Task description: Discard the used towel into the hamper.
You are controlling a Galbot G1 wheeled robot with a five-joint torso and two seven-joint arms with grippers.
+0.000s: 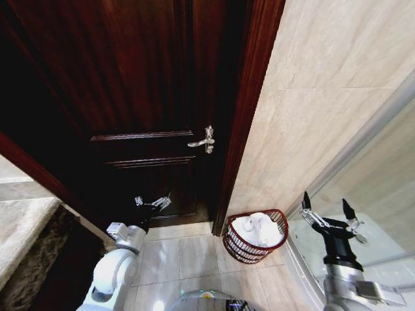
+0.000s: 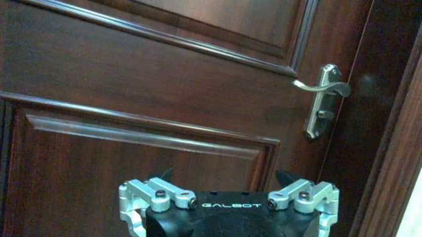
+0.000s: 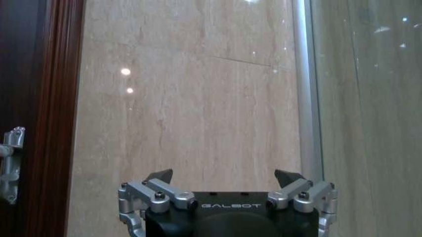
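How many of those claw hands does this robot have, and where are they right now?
2. The left gripper is raised before the dark door; the right gripper is beside the glass panel. Both are open and empty.

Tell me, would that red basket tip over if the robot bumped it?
Probably yes. The hamper is open wire, so likely light, and it narrows toward its base. The white towel inside looks soft and adds little weight. It already seems to lean against the wall.

Towel [image 1: 258, 229] in hamper [image 1: 243, 247], seemingly touching wall [image 1: 311, 116], right of door [image 1: 130, 97].
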